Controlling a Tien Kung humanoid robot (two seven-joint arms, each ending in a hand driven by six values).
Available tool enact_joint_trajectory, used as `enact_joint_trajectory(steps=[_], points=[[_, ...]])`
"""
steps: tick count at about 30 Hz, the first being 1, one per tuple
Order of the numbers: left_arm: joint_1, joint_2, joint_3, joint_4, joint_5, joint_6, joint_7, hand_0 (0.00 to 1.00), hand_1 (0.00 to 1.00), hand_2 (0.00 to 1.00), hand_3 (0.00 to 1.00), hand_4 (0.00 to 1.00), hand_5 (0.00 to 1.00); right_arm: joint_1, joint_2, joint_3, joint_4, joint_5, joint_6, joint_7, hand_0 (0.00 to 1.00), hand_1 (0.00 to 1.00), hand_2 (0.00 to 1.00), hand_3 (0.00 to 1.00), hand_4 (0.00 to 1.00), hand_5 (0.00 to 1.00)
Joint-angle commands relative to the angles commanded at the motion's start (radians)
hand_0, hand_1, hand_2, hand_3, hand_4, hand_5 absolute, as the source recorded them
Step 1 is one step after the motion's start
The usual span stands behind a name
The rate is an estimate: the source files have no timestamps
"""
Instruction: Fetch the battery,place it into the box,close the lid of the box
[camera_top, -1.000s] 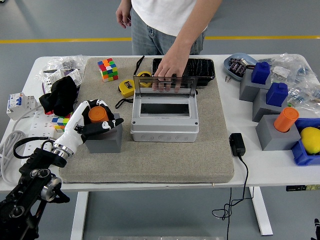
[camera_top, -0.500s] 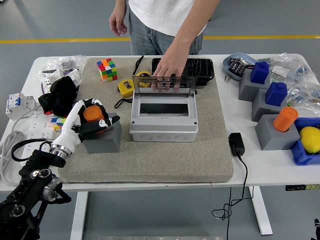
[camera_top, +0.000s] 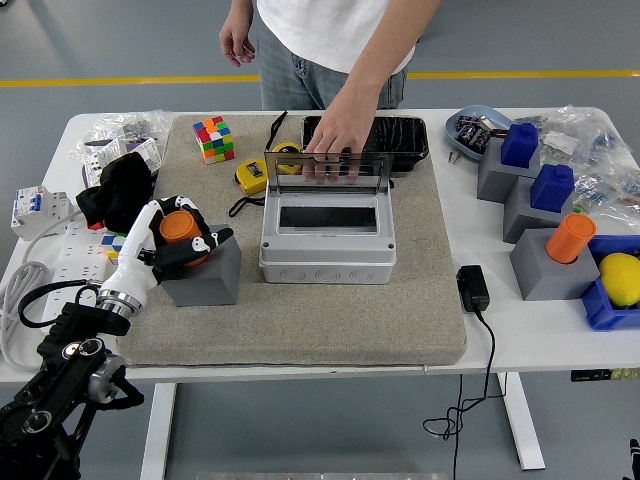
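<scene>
At the frame's left we see our left hand (camera_top: 172, 243) wrapped around the orange cylindrical battery (camera_top: 178, 229) in its grey block holder (camera_top: 205, 276), while a person's hand (camera_top: 334, 152) props open the grey plastic box (camera_top: 327, 232) lid for it.

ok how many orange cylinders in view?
2. One orange cylinder sits in the left grey block, with the left hand wrapped around it. The other orange cylinder stands in the right grey block. None seems hidden.
</scene>
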Motion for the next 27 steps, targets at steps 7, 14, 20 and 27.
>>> enact_joint_trajectory(steps=[7, 14, 20, 27], points=[[-0.003, -0.001, -0.003, 0.004, -0.030, 0.034, -0.016, 0.033, 0.002, 0.025, 0.002, 0.998, 0.046, -0.003, 0.000, 0.008, 0.000, -0.006, -0.002, 0.000, 0.831, 0.819, 0.769, 0.804, 0.998, 0.998], [-0.013, -0.003, -0.010, -0.001, -0.032, 0.042, -0.018, 0.032, 0.002, 0.024, 0.002, 0.998, 0.045, 0.002, 0.002, 0.008, 0.000, -0.003, -0.002, 0.004, 0.830, 0.819, 0.769, 0.804, 0.998, 0.998], [-0.015, -0.007, -0.011, -0.006, -0.038, 0.044, -0.019, 0.032, 0.002, 0.023, 0.002, 0.998, 0.040, 0.004, 0.000, 0.013, 0.000, -0.005, -0.003, 0.004, 0.831, 0.819, 0.769, 0.804, 0.998, 0.998], [-0.021, -0.011, -0.007, -0.029, -0.039, 0.052, -0.016, 0.032, 0.002, 0.021, 0.002, 0.998, 0.043, 0.005, 0.000, 0.017, 0.000, -0.008, -0.003, 0.003, 0.831, 0.819, 0.769, 0.804, 0.998, 0.998]])
